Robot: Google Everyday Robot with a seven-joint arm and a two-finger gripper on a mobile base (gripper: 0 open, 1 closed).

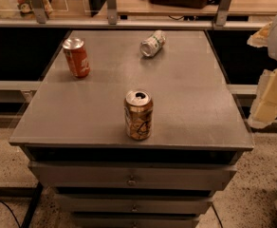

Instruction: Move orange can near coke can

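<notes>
1. The orange can is being shown standing upright near the front edge of the metal cabinet top, about mid-width, with its opened silver top facing up.
2. The coke can is being shown upright at the far left of the top, well apart from the orange can.
3. A silver-green can is being shown lying on its side near the far edge.
4. The gripper is being held off the right side of the top, well apart from every can; whether it is open or closed cannot be told.
5. Drawers are being shown beneath the top.
</notes>
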